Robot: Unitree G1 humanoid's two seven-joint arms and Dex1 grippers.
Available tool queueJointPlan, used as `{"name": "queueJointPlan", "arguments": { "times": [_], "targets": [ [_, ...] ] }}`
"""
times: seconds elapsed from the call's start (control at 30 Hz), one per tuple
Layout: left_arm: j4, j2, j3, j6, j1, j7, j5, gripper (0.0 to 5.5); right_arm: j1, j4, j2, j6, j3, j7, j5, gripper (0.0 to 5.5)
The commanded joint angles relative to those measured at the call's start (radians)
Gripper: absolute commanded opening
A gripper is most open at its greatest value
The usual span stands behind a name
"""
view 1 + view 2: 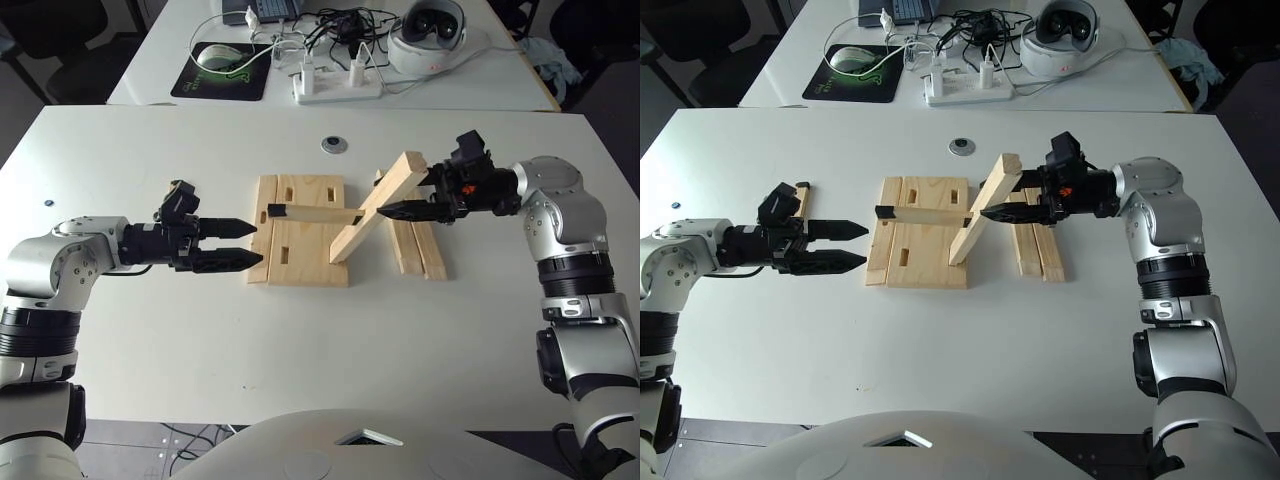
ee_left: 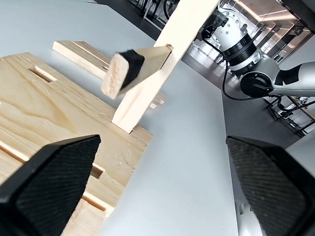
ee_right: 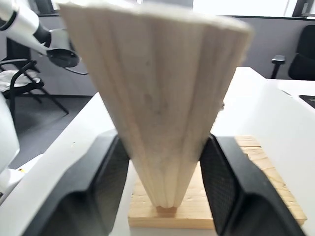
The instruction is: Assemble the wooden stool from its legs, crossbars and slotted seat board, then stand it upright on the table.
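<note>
The slotted seat board [image 1: 300,262] lies flat mid-table. A wooden leg [image 1: 400,180] leans tilted, its foot resting on the board's right part. My right gripper [image 1: 386,207] is shut on this leg, whose end fills the space between the two black fingers [image 3: 106,189] in the right wrist view. A crossbar [image 1: 315,213] with a black end [image 2: 129,61] juts from the leg toward the left, above the board. My left gripper [image 1: 257,243] is open at the board's left edge, holding nothing, its pads [image 2: 49,182] wide apart.
More wooden stool pieces [image 1: 420,248] lie flat on the table just right of the board. A round cable grommet [image 1: 335,144] sits behind it. The back table holds a power strip [image 1: 335,88], a headset [image 1: 430,40] and a mouse pad [image 1: 222,70].
</note>
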Motion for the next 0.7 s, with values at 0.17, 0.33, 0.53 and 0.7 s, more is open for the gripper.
{"name": "queueJointPlan", "arguments": {
  "times": [0.17,0.33,0.53,0.7],
  "targets": [
    [-0.045,-0.008,0.033,-0.006,0.034,0.047,-0.005,4.73,0.052,-0.045,-0.023,0.025,0.082,-0.189,-0.177,2.06],
    [-0.079,-0.008,0.068,0.002,0.08,0.076,-0.02,4.73,0.181,-0.237,-0.039,0.074,0.094,-0.333,-0.193,2.06],
    [-0.098,-0.015,0.094,0.011,0.108,0.104,-0.037,4.73,0.233,-0.325,-0.072,0.148,0.128,-0.389,-0.171,2.06],
    [-0.121,-0.04,0.115,0.006,0.137,0.142,-0.052,4.73,0.115,-0.288,-0.115,0.245,0.156,-0.37,-0.163,2.05]
  ]
}}
